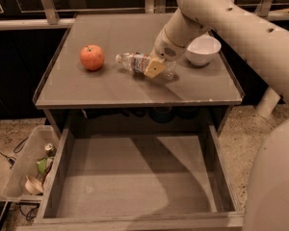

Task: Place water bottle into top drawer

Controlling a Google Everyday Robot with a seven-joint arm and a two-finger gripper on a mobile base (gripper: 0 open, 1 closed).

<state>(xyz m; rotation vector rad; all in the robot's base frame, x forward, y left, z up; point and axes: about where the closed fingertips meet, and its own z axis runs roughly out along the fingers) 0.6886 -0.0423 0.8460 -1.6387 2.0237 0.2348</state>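
Observation:
The water bottle lies on its side on the grey table, white cap pointing left towards the apple. My gripper is down at the bottle's right half, covering that part of it, with the arm reaching in from the upper right. The bottle rests on the tabletop. The top drawer stands pulled out below the table's front edge, wide, shallow and with nothing in it.
A red apple sits on the table left of the bottle. A white bowl stands just right of the gripper. A translucent bin with trash is on the floor left of the drawer. My robot body fills the right side.

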